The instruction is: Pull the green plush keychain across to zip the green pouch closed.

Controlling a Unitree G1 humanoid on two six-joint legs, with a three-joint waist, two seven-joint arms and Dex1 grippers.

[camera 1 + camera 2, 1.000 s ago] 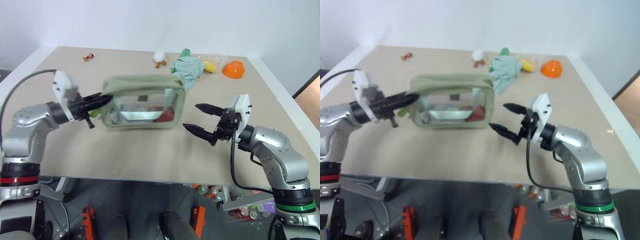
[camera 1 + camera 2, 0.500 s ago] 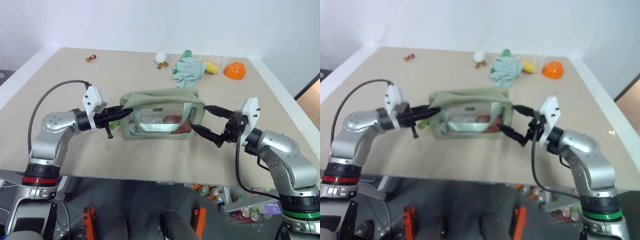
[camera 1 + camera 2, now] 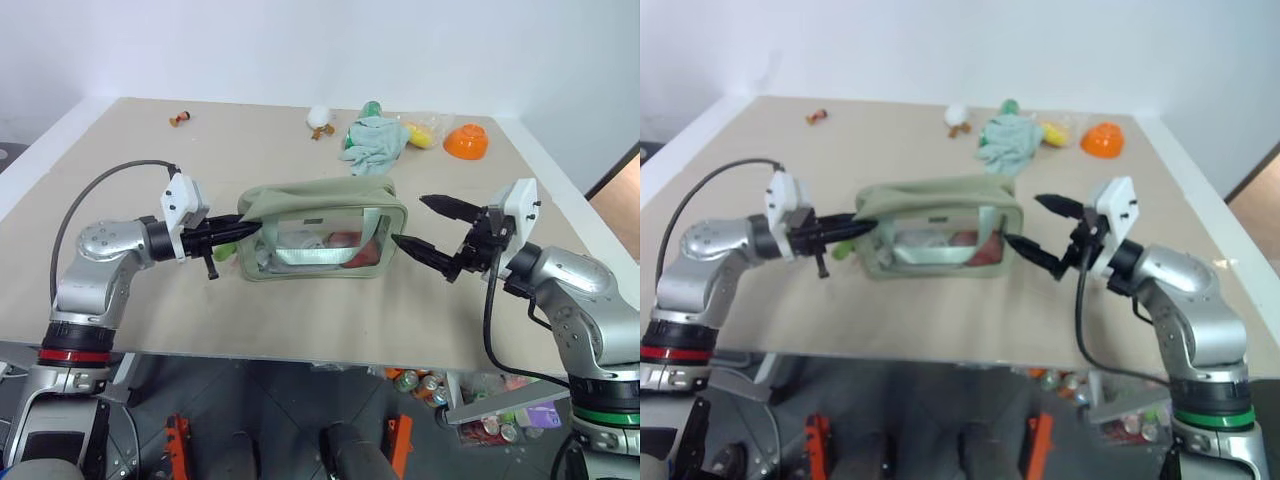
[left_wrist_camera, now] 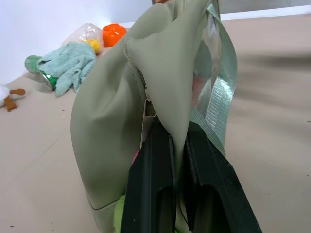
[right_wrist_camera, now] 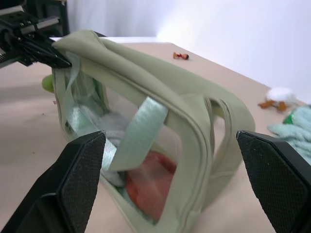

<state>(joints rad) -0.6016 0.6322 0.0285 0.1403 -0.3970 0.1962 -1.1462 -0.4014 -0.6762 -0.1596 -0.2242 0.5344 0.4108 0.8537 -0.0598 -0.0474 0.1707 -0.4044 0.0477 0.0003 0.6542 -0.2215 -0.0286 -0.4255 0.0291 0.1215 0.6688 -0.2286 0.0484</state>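
I see my left gripper (image 3: 243, 227) pinched tight on a fold of fabric at the left end of the one green pouch (image 3: 320, 232), boxy soft cloth with clear plastic windows and webbing handles, mid-table. One fuzzy lime green plush keychain (image 3: 224, 249) sits beside that end. My right gripper (image 3: 420, 224) gapes wide, empty, just off the pouch's right end.
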